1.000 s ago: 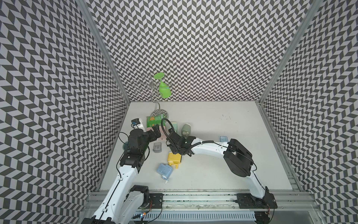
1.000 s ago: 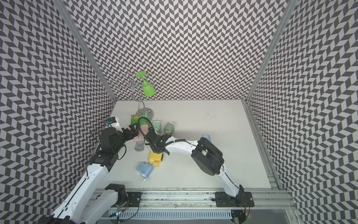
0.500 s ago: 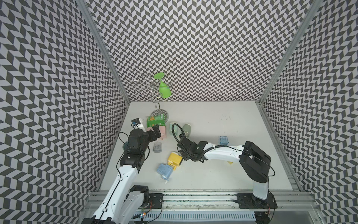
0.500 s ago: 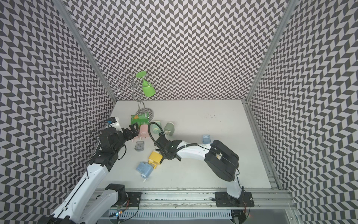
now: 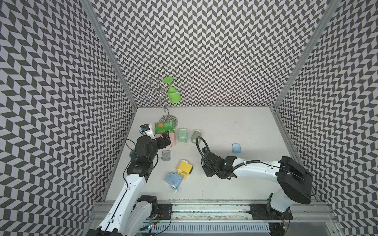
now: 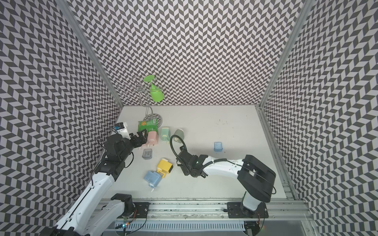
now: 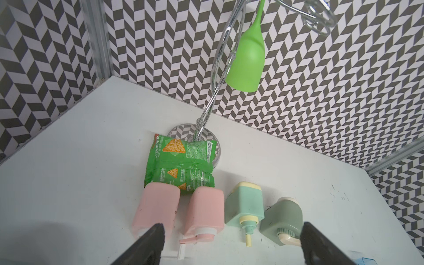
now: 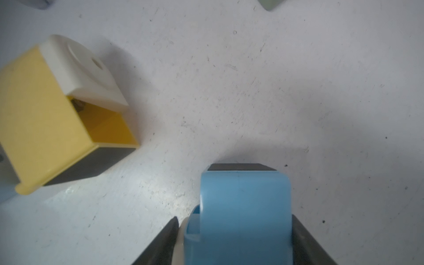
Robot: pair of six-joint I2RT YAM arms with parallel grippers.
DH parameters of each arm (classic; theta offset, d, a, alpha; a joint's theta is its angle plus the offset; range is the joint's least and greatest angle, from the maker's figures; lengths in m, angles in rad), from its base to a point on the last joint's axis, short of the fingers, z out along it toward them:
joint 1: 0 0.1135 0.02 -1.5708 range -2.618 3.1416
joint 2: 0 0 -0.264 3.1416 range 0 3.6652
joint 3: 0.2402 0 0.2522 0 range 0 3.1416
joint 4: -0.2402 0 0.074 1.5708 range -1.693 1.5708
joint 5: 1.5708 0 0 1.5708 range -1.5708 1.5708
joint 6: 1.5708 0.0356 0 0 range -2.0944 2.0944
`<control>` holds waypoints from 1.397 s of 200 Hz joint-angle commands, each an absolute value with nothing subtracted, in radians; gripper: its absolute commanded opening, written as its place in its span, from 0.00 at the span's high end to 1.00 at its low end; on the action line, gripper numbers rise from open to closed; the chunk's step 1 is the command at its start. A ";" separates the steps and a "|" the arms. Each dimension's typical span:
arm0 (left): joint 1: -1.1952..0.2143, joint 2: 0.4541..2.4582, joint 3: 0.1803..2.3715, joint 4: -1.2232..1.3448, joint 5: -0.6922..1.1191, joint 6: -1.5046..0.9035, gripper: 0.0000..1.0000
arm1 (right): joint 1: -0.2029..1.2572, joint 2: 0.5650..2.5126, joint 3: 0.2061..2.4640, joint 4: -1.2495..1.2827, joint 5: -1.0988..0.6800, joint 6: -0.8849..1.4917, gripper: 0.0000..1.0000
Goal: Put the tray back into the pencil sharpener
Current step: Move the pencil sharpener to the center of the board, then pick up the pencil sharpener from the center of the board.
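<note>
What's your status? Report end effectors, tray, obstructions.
Left end effector open, empty. Right end effector shut on blue pencil sharpener. Blue tray loose on table, not inserted. No obstruction seen.

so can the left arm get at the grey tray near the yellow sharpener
Probably yes. The left gripper is open and empty, and the grey tray lies on the table close by it, with nothing on it or between them.

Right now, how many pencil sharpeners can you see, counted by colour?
pink sharpeners: 2
green sharpeners: 2
yellow sharpener: 1
blue: 2, the loose blue sharpener on the table and the held blue sharpener in the right end effector
Total: 7
</note>
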State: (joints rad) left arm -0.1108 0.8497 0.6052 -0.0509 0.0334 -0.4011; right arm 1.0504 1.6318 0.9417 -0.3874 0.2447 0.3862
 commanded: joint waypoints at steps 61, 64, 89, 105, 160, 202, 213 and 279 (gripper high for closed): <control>-0.261 0.887 0.603 0.000 0.087 -0.326 0.09 | 1.027 1.424 0.929 -0.381 0.226 0.379 0.18; -0.267 0.891 0.604 -0.001 0.089 -0.324 0.09 | 1.022 1.414 0.925 -0.384 0.226 0.379 0.18; -0.326 0.919 0.620 -0.021 0.100 -0.340 0.10 | 0.953 1.324 0.853 -0.391 0.196 0.386 0.20; -0.392 0.932 0.626 -0.034 0.099 -0.380 0.16 | 0.897 1.265 0.808 -0.388 0.156 0.390 0.22; -0.619 0.986 0.611 -0.090 -0.004 -0.188 0.37 | 0.793 1.133 0.711 -0.332 0.081 0.402 0.28; -0.684 1.015 0.540 -0.019 0.141 -0.079 0.43 | 0.769 1.100 0.686 -0.300 0.055 0.402 0.30; -0.700 1.015 0.522 -0.011 0.148 -0.042 0.43 | 0.763 1.091 0.678 -0.296 0.043 0.401 0.30; -0.779 1.222 0.631 -0.112 0.103 0.119 0.47 | 0.720 0.987 0.589 -0.236 -0.036 0.388 0.32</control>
